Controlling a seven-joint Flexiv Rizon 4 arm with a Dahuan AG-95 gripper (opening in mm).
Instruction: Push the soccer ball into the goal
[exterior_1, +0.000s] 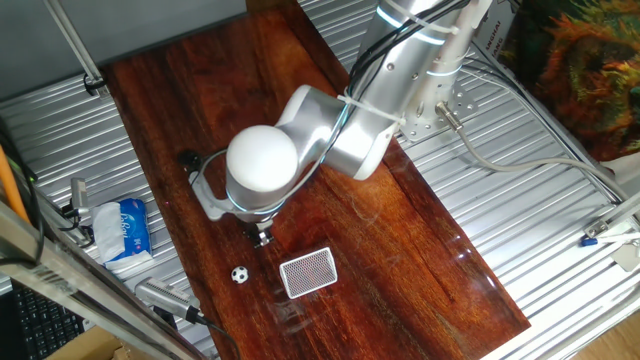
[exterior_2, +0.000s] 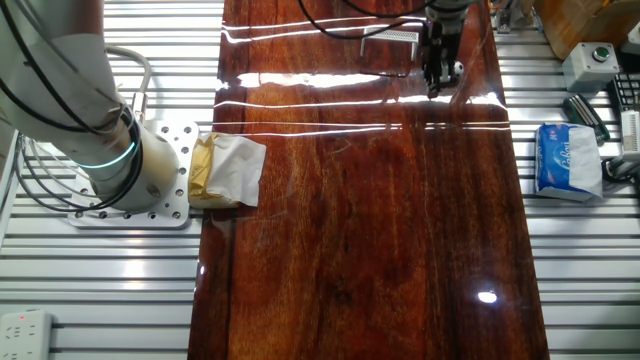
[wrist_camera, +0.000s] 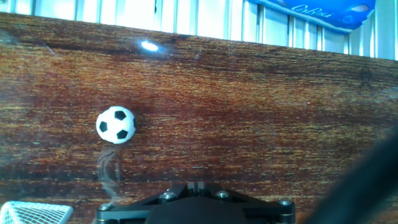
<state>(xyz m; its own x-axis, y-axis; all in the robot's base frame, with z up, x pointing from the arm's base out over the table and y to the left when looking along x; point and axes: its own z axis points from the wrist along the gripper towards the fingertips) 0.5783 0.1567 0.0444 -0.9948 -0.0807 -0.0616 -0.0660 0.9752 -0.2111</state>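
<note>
The soccer ball (exterior_1: 239, 274) is a tiny white ball with black patches on the dark wooden table. The goal (exterior_1: 308, 272), a small white frame with grey mesh, lies just right of it, a short gap apart. My gripper (exterior_1: 262, 237) hangs over the table just behind the ball and goal, apart from both. In the hand view the ball (wrist_camera: 116, 124) sits left of centre, a corner of the goal (wrist_camera: 31, 213) shows at the bottom left, and my gripper (wrist_camera: 198, 186) is shut and empty. In the other fixed view my gripper (exterior_2: 440, 78) is at the far end; ball and goal are visible near it.
A blue-and-white tissue packet (exterior_1: 125, 228) lies on the metal slats left of the wooden table (exterior_1: 400, 240); it also shows in the other fixed view (exterior_2: 568, 160). A yellow-and-white wrapped bundle (exterior_2: 225, 170) sits by the arm's base (exterior_2: 120, 170). Cables and a tool lie near the front-left edge (exterior_1: 165, 300).
</note>
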